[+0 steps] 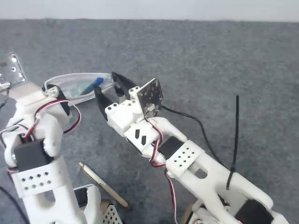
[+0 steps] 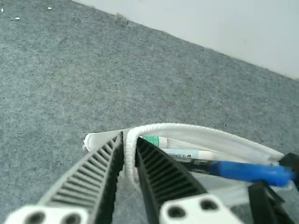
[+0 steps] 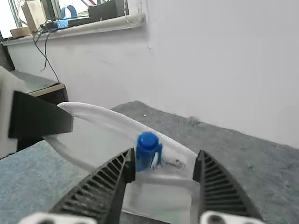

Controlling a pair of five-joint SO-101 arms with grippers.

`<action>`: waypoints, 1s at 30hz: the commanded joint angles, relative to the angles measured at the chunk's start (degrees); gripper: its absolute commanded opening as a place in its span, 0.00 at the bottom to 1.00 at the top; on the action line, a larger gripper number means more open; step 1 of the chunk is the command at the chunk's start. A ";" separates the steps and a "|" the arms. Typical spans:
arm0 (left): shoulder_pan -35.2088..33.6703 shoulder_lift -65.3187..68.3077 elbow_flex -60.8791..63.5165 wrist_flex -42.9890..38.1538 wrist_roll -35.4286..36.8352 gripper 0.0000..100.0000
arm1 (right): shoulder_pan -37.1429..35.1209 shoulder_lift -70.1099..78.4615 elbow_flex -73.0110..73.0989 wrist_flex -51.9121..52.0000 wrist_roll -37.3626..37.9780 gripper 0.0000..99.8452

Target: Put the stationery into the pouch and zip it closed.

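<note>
L gripper pinches pouch rim, likely to prop the mouth open on mat. R gripper, jaws spread, straddles blue-capped marker poking from pouch. One pen lies outside, nr arm bases.

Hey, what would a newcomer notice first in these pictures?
Both arms meet at the pouch at the far left of the grey carpet: the left gripper pinches its white rim, and the right gripper stands open around a blue-capped marker poking from it. One pen lies loose nearer the camera.
</note>
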 commanded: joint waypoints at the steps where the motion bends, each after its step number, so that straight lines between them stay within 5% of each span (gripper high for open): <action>1: 0.35 0.35 0.04 -1.23 -0.44 0.01 | -0.22 -4.00 -0.09 3.91 -0.53 0.22; 11: 0.26 0.26 0.04 -1.23 -0.44 0.01 | -0.66 -12.88 3.52 7.60 -0.53 0.22; 30: -6.95 0.44 0.04 -4.84 0.00 0.01 | -11.38 -28.79 3.43 42.77 -0.09 0.22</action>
